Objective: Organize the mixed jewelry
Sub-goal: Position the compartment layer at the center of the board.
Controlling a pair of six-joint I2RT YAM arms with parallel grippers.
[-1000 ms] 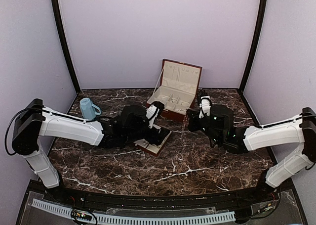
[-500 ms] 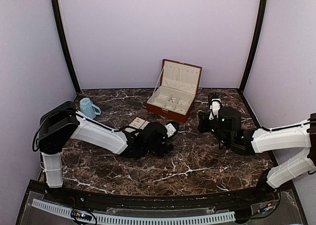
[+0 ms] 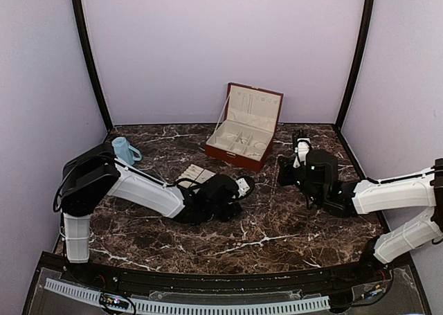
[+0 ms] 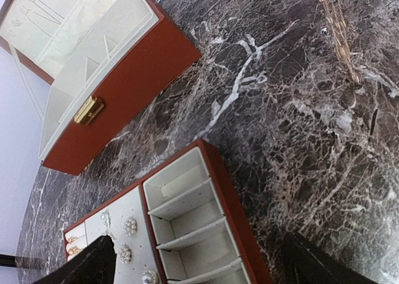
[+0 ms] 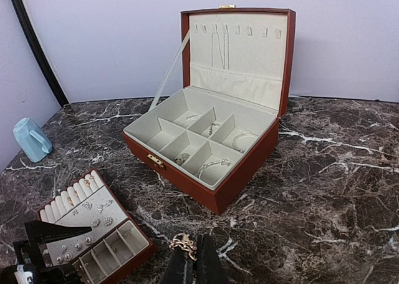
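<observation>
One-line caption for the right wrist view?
Shut right gripper, gold chain at its tips, facing the open jewelry box.

Its left claw [image 3: 241, 185] gapes wide, right claw [image 5: 194, 263] pinched closed.

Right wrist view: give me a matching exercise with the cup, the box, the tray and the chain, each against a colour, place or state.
1 cup
2 box
3 tray
4 chain

A lid up
B at the right gripper's tip
C light blue
D flat, lower left

Pairs: 1-C, 2-A, 3-D, 4-B
</observation>
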